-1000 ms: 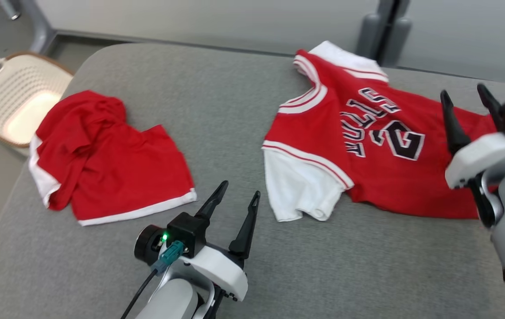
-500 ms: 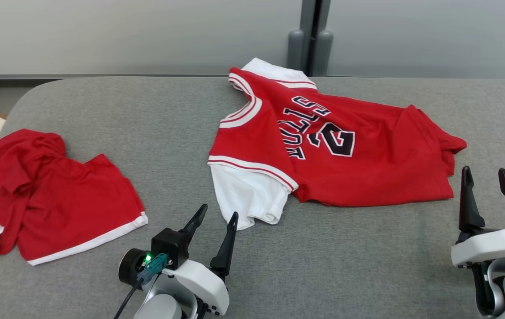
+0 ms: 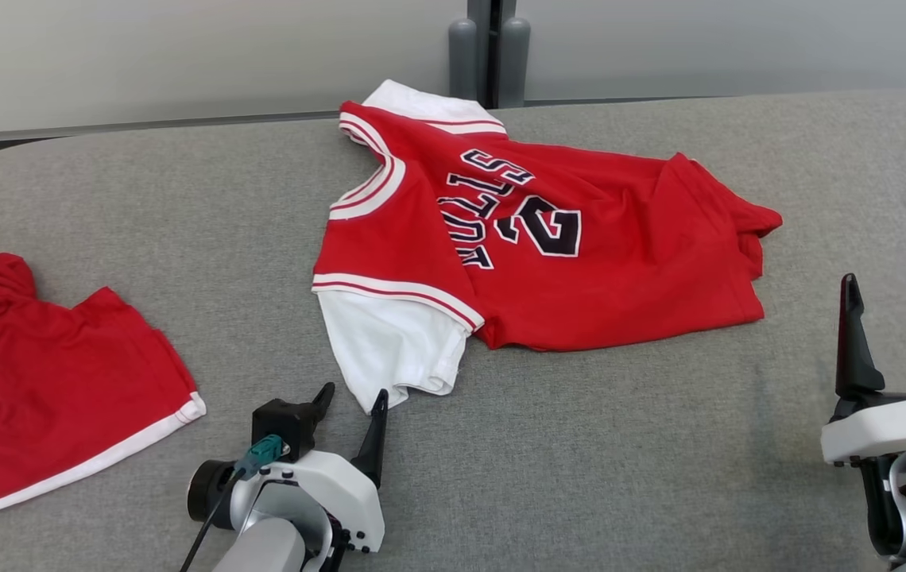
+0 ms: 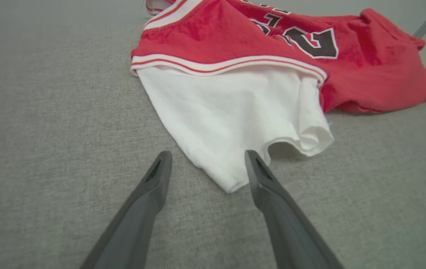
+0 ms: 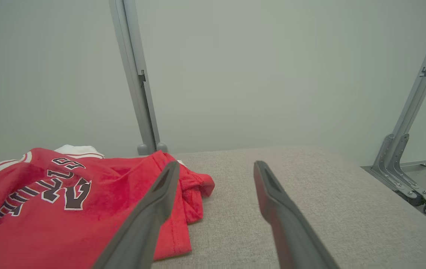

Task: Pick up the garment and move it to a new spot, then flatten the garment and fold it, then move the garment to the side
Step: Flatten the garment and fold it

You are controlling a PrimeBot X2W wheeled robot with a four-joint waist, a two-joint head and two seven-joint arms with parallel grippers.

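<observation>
Seeing red basketball jersey with white sleeves (image 3: 620,270) lying rumpled mid-way across grey fabric-topped table (image 3: 580,477). My left gripper (image 3: 354,391) is spread, empty, tips at the near sleeve's corner. Right gripper (image 3: 883,280) is spread, empty, near the hem.

Grey fabric surface (image 3: 620,445): red jersey (image 3: 620,294) spread mid-far; red shorts (image 3: 48,389) crumpled at left edge, well apart.
</observation>
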